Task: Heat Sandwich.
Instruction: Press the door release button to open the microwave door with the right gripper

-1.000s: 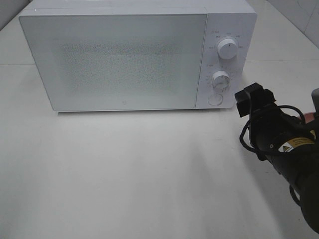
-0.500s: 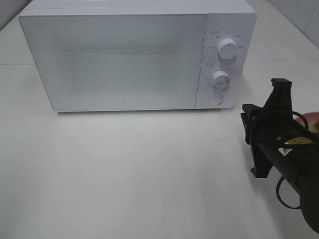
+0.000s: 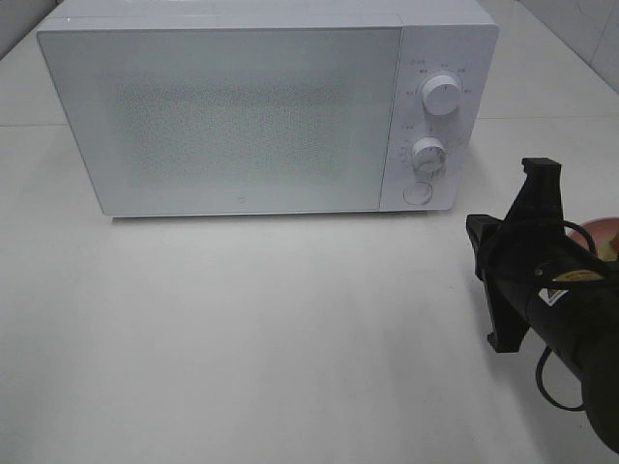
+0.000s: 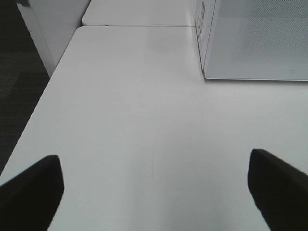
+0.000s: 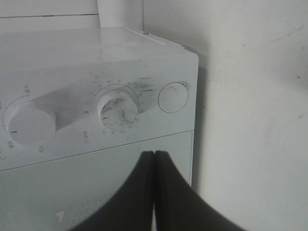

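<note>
The white microwave (image 3: 222, 116) stands at the back of the table with its door shut. It has two knobs (image 3: 442, 95) (image 3: 427, 155) and a round door button (image 3: 417, 192). My right gripper (image 3: 476, 242) is shut and empty, rolled on its side, a short way right of the button and pointing at the microwave. In the right wrist view its fingertips (image 5: 154, 159) meet in front of the lower knob (image 5: 118, 110) and the button (image 5: 173, 97). A pink plate (image 3: 592, 230) peeks out behind the right arm; the sandwich is hidden. My left gripper (image 4: 154, 192) is open over bare table.
The white table (image 3: 242, 329) stretches in front of the microwave. In the left wrist view the microwave's left corner (image 4: 207, 53) shows, with the table's edge (image 4: 45, 101) and dark floor beyond it. The right arm's cable (image 3: 556, 372) hangs near the plate.
My right gripper has rolled onto its side. It has barely moved in the last half second.
</note>
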